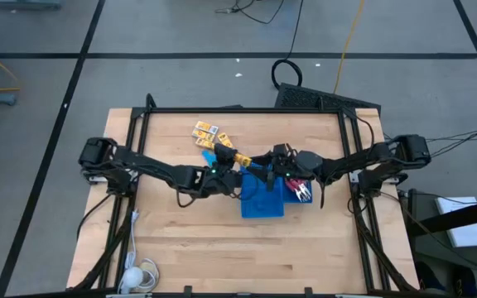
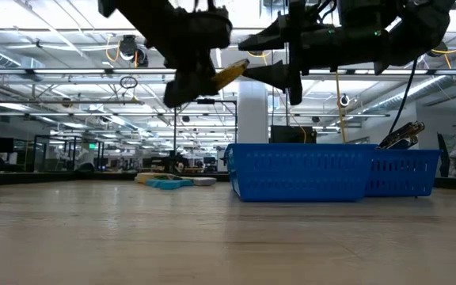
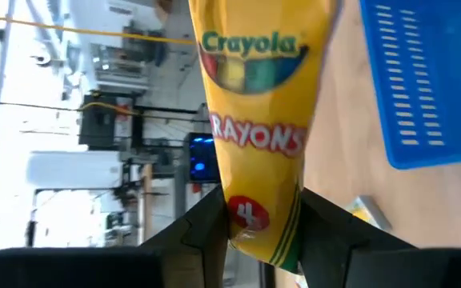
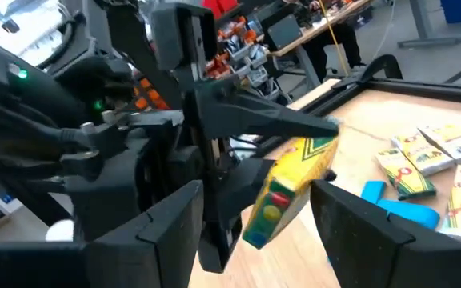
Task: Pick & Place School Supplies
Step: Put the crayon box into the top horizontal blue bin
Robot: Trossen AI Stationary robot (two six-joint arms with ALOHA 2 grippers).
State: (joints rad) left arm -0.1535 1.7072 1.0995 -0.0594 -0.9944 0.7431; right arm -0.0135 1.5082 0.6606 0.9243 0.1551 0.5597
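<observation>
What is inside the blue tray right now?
In the blue tray, red-handled scissors lie in the compartment on the right arm's side. The other compartment looks bare from above, though the right gripper covers part of it.

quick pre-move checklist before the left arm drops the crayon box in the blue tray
1. Left gripper shut on crayon box: ok.
2. Box lifted off the table: ok.
3. Box over blue tray: not ok, it hangs beside the tray's edge.
4. Right gripper open, holding nothing: ok.
5. Path clear: not ok, right gripper sits close to the box.
6. Free tray compartment: looks ok, though partly covered.
</observation>
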